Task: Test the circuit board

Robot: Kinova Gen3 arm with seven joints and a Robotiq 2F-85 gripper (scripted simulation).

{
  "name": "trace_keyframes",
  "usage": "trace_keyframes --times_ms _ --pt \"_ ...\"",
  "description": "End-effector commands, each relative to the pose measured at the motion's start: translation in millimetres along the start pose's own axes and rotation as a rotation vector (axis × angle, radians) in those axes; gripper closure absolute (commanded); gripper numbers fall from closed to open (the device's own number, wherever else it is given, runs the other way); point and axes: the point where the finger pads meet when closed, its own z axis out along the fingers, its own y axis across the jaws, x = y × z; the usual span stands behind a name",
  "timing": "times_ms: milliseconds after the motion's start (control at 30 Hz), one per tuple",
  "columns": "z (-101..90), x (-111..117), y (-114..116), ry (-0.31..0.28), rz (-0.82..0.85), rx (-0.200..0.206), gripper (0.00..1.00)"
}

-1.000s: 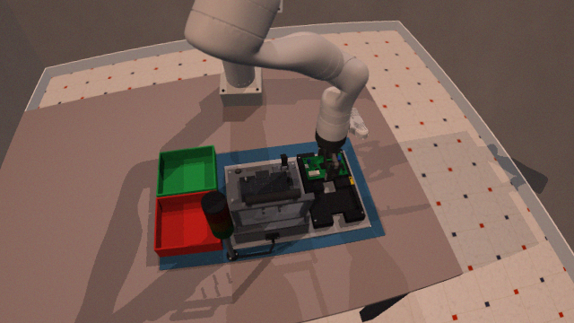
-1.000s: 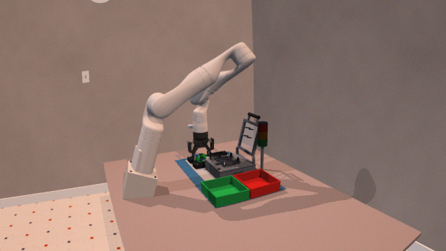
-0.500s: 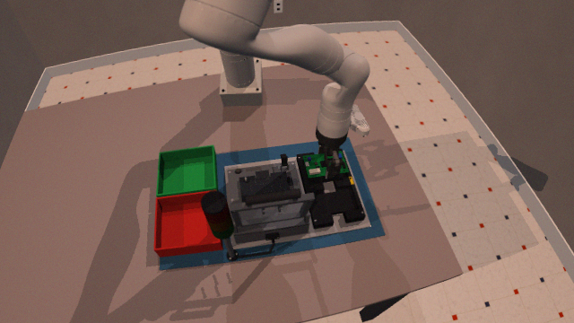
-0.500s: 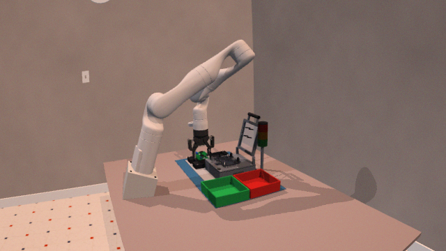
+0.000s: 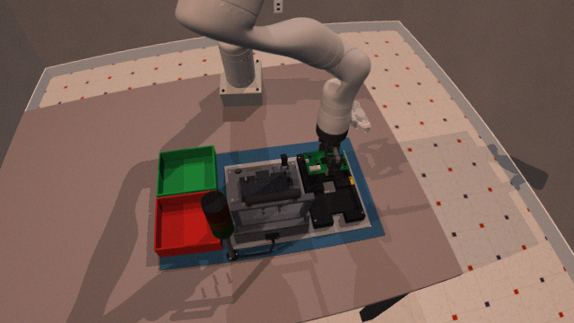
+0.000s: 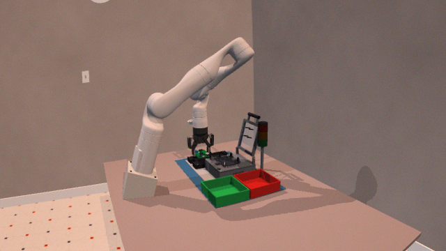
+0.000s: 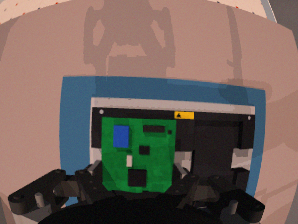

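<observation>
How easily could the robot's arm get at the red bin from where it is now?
Probably yes, with a detour: the red bin is open on top, but the tester with its raised lid and the signal light stand between.

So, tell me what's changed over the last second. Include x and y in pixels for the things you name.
The gripper (image 5: 332,170) (image 6: 201,152) (image 7: 137,171) has risen slightly, lifting the circuit board (image 5: 319,158) (image 6: 201,153) (image 7: 156,162) up from the tray (image 5: 324,206) (image 6: 197,164) (image 7: 214,137). Nothing was let go. The tester lid (image 5: 267,214) (image 6: 249,139) stayed open; both bins stayed put.
</observation>
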Motion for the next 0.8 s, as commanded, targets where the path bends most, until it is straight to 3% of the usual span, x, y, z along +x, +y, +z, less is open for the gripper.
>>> trace_keyframes --times_ms 0,433,767 --pt "-7.4 -0.2 3.2 0.001 0.002 -0.008 0.23" --pt "-50.3 -0.3 2.8 0.001 0.002 -0.008 0.23" --pt "-60.1 -0.3 2.7 0.001 0.002 -0.008 0.23"
